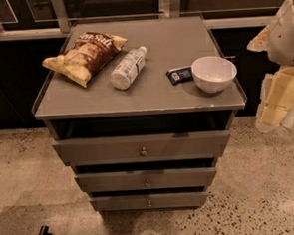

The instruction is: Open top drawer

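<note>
The top drawer (142, 148) is the widest of three grey drawer fronts in a small cabinet at the centre of the camera view. It has one small round metal knob (143, 151) in its middle, and a dark gap shows between its top edge and the cabinet top. My gripper (273, 113) hangs at the right edge, pale yellow and white, beside the cabinet's right corner. It is well to the right of the knob and touches nothing.
On the grey cabinet top (155, 91) lie a chip bag (86, 56), a plastic bottle (127, 68) on its side, a small dark packet (179, 75) and a white bowl (213, 73). Two narrower drawers (146, 180) sit below. Speckled floor lies in front.
</note>
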